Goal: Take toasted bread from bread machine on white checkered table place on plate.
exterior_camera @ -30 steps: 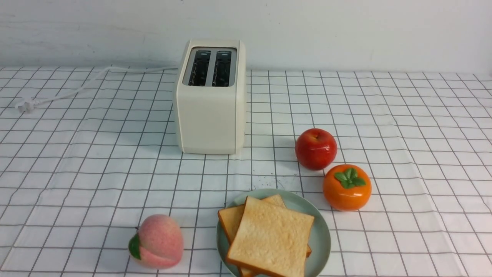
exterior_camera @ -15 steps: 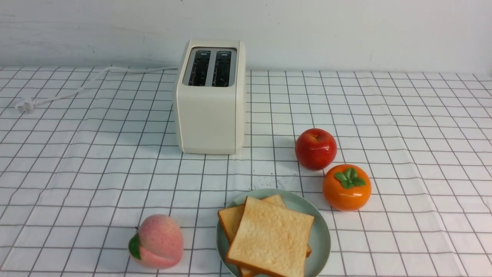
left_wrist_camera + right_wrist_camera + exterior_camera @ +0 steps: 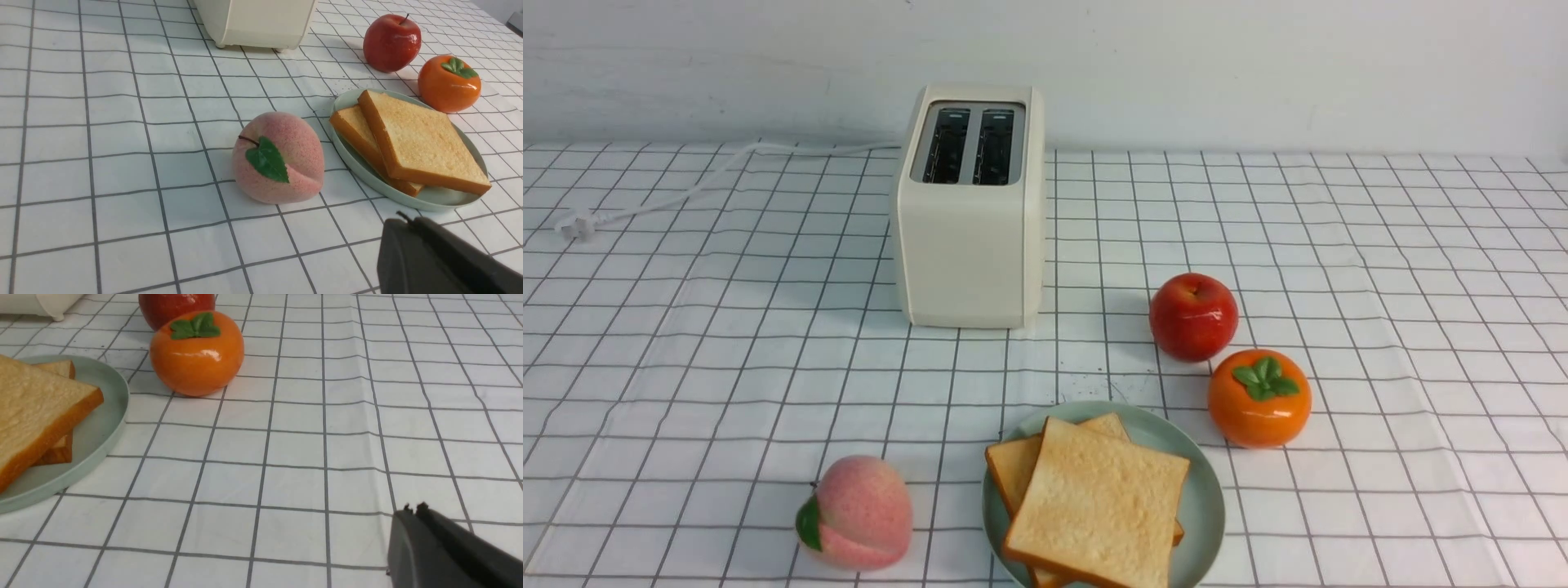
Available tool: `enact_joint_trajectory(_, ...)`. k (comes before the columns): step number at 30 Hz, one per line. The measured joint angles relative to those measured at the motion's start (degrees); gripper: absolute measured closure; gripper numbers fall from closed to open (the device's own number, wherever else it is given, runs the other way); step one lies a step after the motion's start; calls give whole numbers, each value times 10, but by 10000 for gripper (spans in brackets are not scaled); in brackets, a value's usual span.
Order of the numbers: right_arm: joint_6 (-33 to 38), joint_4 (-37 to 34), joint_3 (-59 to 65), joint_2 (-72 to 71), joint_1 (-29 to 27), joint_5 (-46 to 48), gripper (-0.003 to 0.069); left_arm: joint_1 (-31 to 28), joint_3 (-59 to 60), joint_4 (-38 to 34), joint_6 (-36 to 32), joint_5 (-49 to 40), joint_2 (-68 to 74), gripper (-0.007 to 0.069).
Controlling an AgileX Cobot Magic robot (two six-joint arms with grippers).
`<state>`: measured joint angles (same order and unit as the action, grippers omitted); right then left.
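Toast is lying stacked, light, stiff, crumbly; edges suiting grasping; both pincers sitting closed, empty.

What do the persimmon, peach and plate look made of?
Persimmon: probably glossy plastic or glazed ceramic, given its sharp highlights. Peach: matte, fuzzy-looking skin with a flat green leaf, likely flocked foam or plastic. Plate: smooth pale green, satin; ceramic or melamine, unclear.

Front view high over the table, wrist views low, sharing the plate.
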<state>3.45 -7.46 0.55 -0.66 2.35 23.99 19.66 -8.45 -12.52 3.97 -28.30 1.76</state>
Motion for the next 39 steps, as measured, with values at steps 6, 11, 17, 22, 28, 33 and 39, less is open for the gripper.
enact_joint_trajectory(6,1,-3,1,0,0,-3,678,0,0,0,0,-1,0,638)
enact_joint_trajectory(11,1,-4,1,0,0,-4,676,0,0,0,0,-1,0,637)
enact_joint_trajectory(17,1,-4,1,0,0,-4,672,0,0,0,0,-1,0,637)
enact_joint_trajectory(22,1,-4,1,0,0,-4,668,0,0,0,0,-1,0,636)
enact_joint_trajectory(28,3,-4,1,0,0,-4,666,0,0,8,0,7,0,634)
enact_joint_trajectory(33,3,-4,1,0,0,-4,662,-33,32,48,21,125,0,637)
enact_joint_trajectory(39,3,-4,1,0,0,-4,657,-140,92,47,53,198,-23,637)
